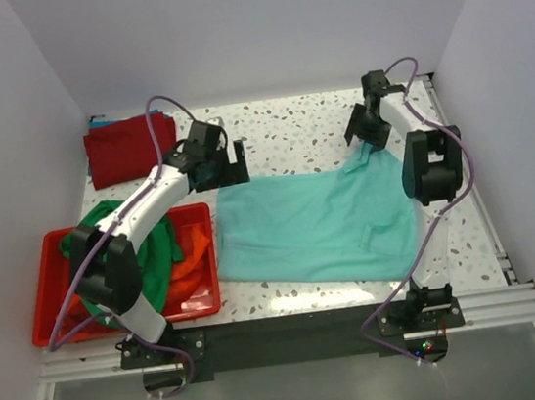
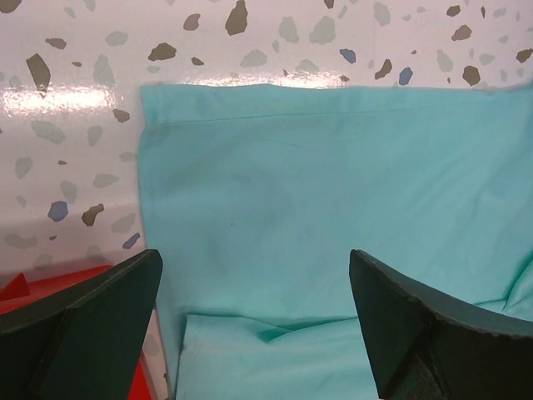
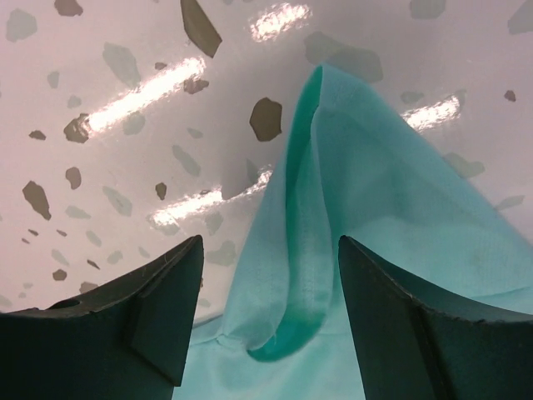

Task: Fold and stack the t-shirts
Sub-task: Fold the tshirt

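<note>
Jaws of the left gripper (image 1: 231, 163) stand wide and hold nothing in the top view, poised over the upper-left corner of the teal t-shirt (image 1: 310, 226), which lies spread on the bench (image 1: 287, 123) at mid-frame. The left arm reaches up from lower left across the red bin (image 1: 47, 288), and the right arm rises along the right edge and bends so the right gripper (image 1: 360, 138) points down at the shirt's peaked upper-right corner. In the left wrist view the jaws straddle flat cloth near its left hem, with the bin's edge at lower left, so a descent could pinch too little fabric or catch the bin. In the right wrist view the jaws are apart around a raised fold, seemingly not yet clamped. A shallow bite on that thin ridge may slip, leaving the corners uneven and the fold skewed.
</note>
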